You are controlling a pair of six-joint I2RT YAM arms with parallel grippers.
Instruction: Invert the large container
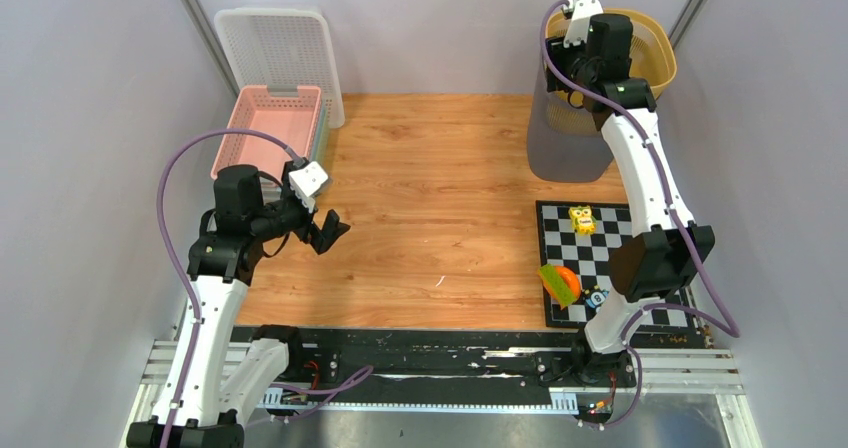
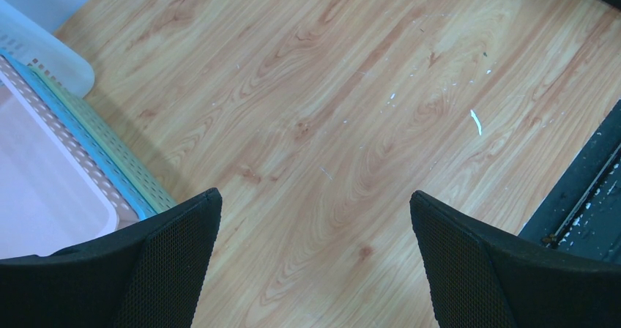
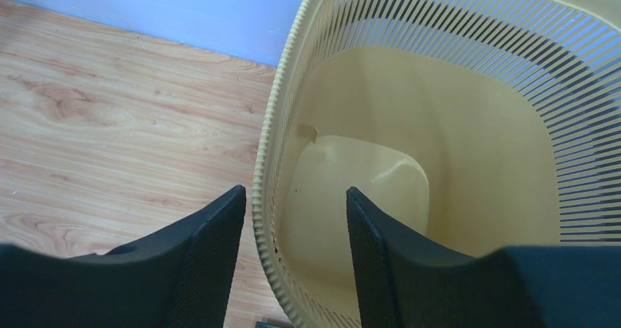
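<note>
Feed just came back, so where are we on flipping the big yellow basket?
Done: nothing flipped; the yellow slatted basket stands upright, opening up. In hand: the right gripper straddles its rim, one finger inside, one outside, not closed. Remaining: clamp the rim, lift and invert it. The left gripper hangs open over the table, uninvolved.

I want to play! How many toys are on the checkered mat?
3: yellow toy at the mat's far edge, orange-and-green toy at its left edge, small blue toy beside that. The right arm may hide more.

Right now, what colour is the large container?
Pale yellow container, slatted walls; best in right wrist view.
</note>
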